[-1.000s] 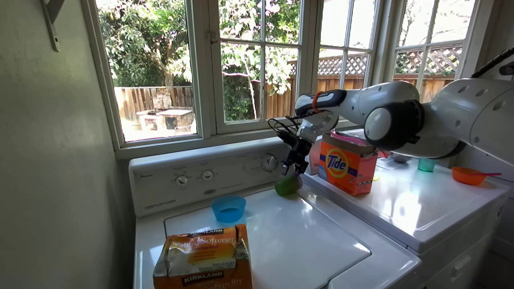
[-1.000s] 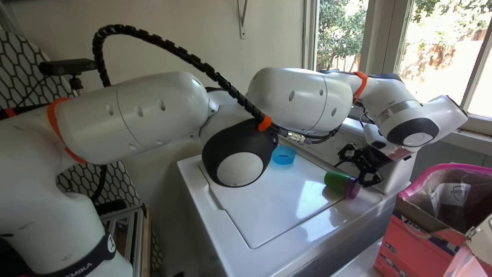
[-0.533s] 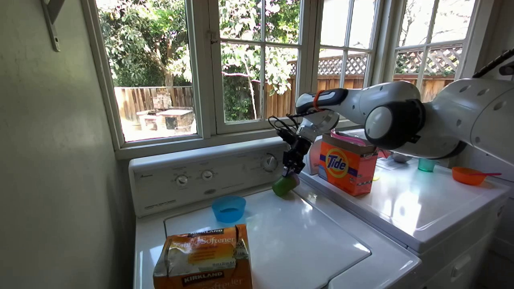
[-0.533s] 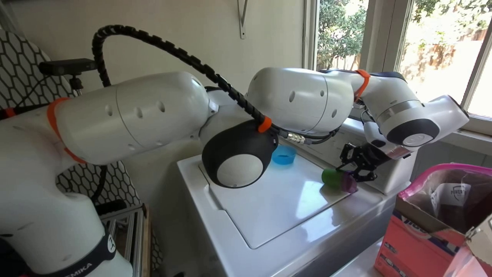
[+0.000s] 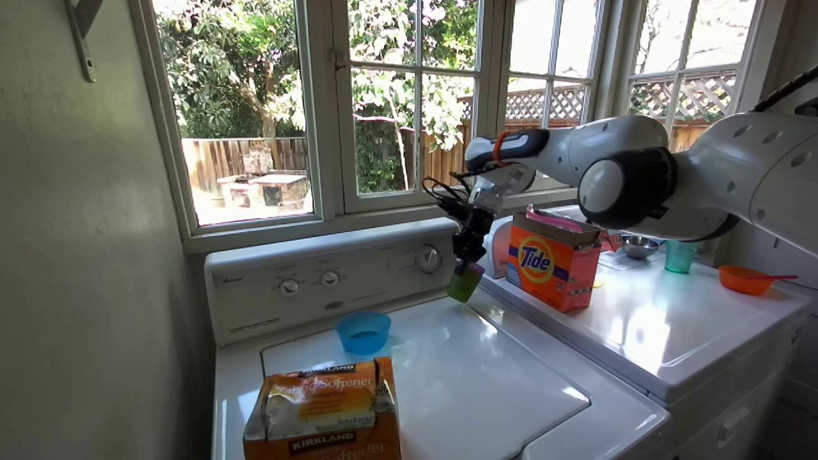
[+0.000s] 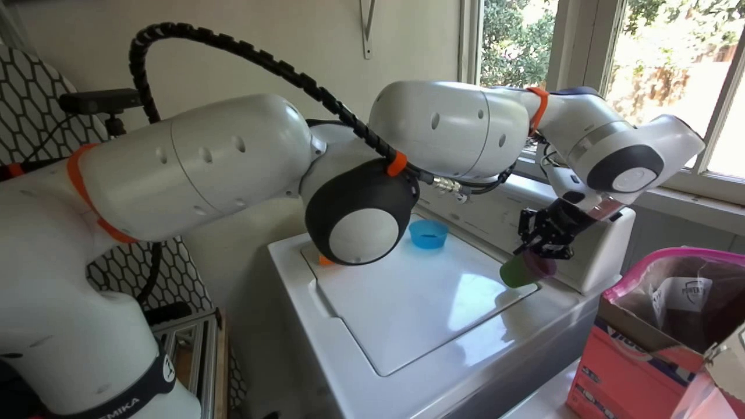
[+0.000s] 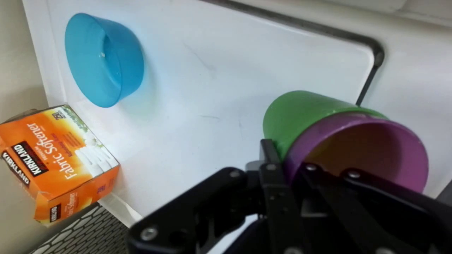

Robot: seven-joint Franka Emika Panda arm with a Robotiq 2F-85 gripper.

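A green cup (image 7: 300, 121) with a purple cup (image 7: 408, 158) nested in it is held above the back corner of the washing machine lid (image 5: 441, 370), close to the control panel (image 5: 377, 268). The pair tilts, the purple rim up toward the gripper (image 7: 289, 165) and the green base slanting down; whether that base touches the lid I cannot tell. The gripper is drawn in narrow and pinches the cups by the side: in the wrist view one finger lies along the outside and the other reaches into the purple cup's mouth.

Well apart from them, a blue bowl (image 5: 364, 340) stands upright on the lid, near the panel. Past the bowl sits an orange fabric softener box (image 5: 323, 409). To the other side of the cups, an orange detergent box (image 5: 549, 275), its top open, stands on a second white machine (image 5: 639, 338). Farther along that surface are a metal bowl (image 5: 639, 247), a green tumbler (image 5: 679, 257) and an orange bowl (image 5: 742, 281) with a pink spoon (image 5: 778, 276) in it. The white arm (image 5: 629, 182) bends down at the wrist in both exterior views. Behind the panel, windows (image 5: 415, 102) look onto trees (image 5: 255, 70) and a wooden fence (image 5: 214, 156).
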